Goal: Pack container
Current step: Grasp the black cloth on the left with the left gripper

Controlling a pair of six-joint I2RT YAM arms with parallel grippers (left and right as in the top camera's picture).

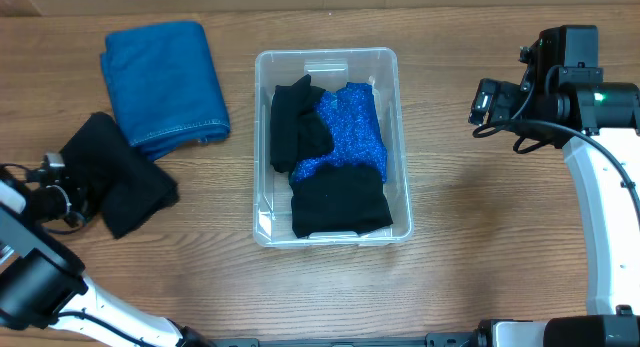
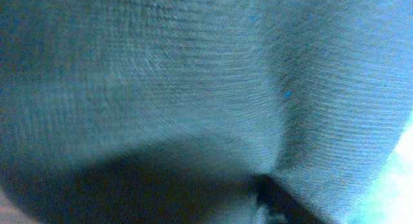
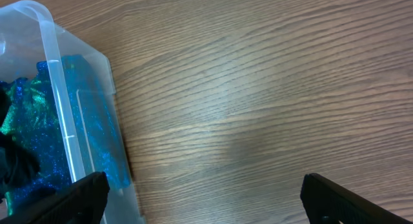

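From overhead, the left gripper sits against the edge of a black cloth, too small and dark to tell how its jaws stand, and its arm runs off the left and bottom edges. The left wrist view is filled by blurred grey-blue fabric, so close that the gripper's own fingers are hidden. In the right wrist view, the right gripper shows only its fingers, cut by the bottom edge, and the container is cut by the left edge.
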